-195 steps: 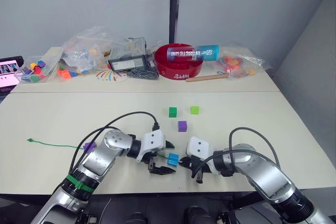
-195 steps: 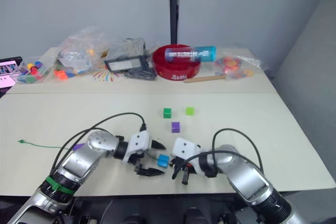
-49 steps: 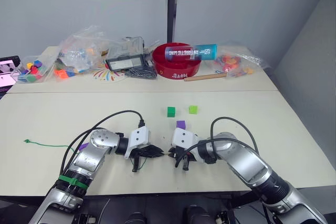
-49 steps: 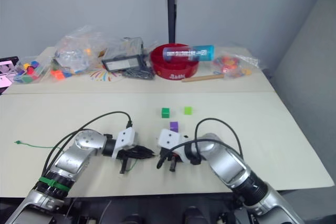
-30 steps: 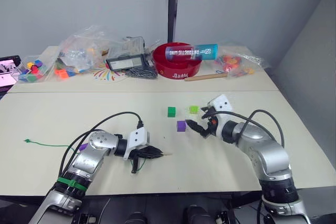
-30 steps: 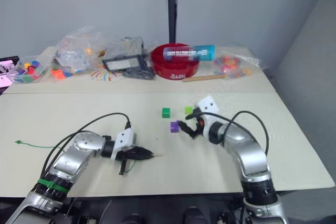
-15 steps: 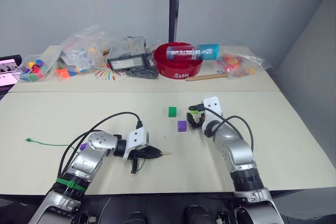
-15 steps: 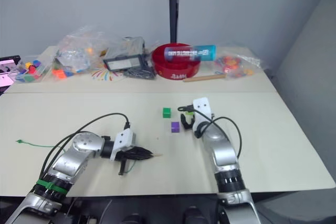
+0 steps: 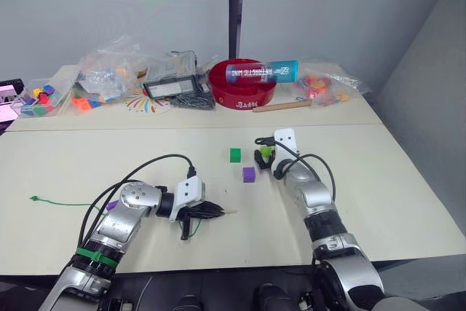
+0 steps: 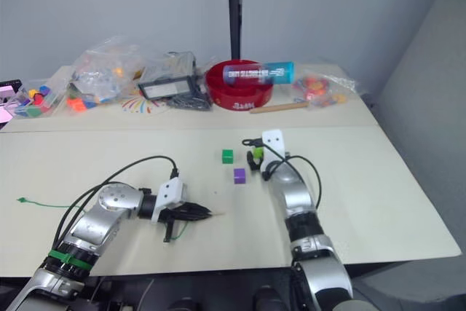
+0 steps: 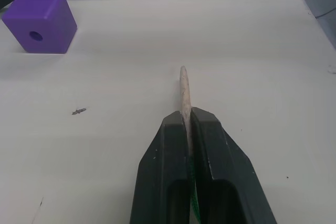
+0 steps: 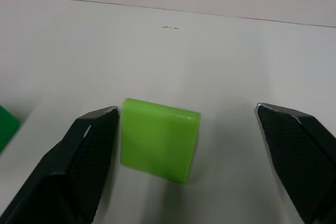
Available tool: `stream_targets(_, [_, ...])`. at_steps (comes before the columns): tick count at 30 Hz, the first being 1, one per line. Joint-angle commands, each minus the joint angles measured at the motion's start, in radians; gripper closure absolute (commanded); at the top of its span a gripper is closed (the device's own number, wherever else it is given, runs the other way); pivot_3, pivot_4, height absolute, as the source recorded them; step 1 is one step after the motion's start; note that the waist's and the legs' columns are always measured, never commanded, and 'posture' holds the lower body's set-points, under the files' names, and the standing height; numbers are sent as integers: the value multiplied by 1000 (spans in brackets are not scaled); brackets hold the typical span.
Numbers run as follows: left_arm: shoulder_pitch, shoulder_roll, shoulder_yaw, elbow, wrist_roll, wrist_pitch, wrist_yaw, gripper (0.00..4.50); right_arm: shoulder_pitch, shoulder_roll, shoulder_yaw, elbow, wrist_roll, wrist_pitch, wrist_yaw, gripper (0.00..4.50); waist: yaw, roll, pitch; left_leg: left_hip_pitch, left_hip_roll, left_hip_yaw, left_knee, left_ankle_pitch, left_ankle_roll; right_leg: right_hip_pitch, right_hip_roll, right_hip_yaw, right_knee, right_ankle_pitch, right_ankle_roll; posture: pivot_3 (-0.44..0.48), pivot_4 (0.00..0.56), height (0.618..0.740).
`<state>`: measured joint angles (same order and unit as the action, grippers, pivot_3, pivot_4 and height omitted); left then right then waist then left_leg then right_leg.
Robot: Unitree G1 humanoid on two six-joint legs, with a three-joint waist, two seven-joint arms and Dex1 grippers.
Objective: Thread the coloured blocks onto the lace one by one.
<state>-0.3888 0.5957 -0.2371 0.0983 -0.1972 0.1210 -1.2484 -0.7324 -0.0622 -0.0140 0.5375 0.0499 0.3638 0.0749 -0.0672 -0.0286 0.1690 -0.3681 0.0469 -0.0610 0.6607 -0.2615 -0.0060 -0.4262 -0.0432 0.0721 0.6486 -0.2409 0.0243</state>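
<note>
Writing: a blue tube (image 9: pixel 262 72) lying across the red bowl (image 9: pixel 242 89) carries white lettering, too small to read; white letters on the bowl's front likewise unreadable.

Left gripper (image 9: pixel 219 211) is closed on the lace (image 9: pixel 69 203), pinching it just behind the pale stiff tip (image 11: pixel 183 90), which sticks out past the fingers. Head views show the green string running off to the robot's left across the table (image 9: pixel 408 202), ending in a knot near the edge. Left wrist view adds detail: the tip clamped between the two black fingers (image 11: pixel 163 166), and a purple block (image 11: pixel 39 21) ahead w/ its hole facing the camera.

Right gripper (image 9: pixel 264 155) is spread wide around the light green block (image 12: pixel 159 138); right wrist view shows one finger (image 12: pixel 89 156) just beside the block, maybe touching, the other well apart. Dark green block (image 9: pixel 235 154) sits near, on the gripper's left. Head views also show a second purple block (image 9: pixel 111 205) by the left forearm, on the lace.
</note>
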Motion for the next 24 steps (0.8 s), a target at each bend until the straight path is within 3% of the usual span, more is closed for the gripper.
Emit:
stream_targets(1, [1,10,18,-33,-13,6,3,4500,-5,-2,-23,38,-2,-28,-24,1470,1,0,0,0,0,0,0,0,0,0,0,0,0,0,0,0,150,731])
stream_targets(6, [-1,11,19,-30,-12,8,4,4500,4,-2,-27,23,5,-38,-20,3215,4,0,0,0,0,0,0,0,0,0,0,0,0,0,0,0,150,731])
stream_targets(7, [-2,10,19,-28,-11,8,4,4500,11,-6,-31,6,6,-34,-22,3304,5,0,0,0,0,0,0,0,0,0,0,0,0,0,0,0,150,731])
stream_targets(13, [-7,5,17,-24,-13,5,3,4500,92,-33,-43,-219,29,30,-7,3303,8,1,0,-1,0,-1,0,0,0,0,0,0,-1,0,0,0,150,731])
stream_targets(20, [-19,4,22,3,-12,-9,-6,4500,335,-94,22,-925,116,322,81,3303,3,4,2,-3,0,-1,0,0,0,-2,0,0,0,0,0,0,150,731])
stream_targets(24, [-24,6,23,15,-12,-16,-15,4500,479,-118,77,-1216,174,485,96,3303,0,4,2,-2,0,-2,-1,0,0,-2,1,0,-1,0,1,0,150,731])
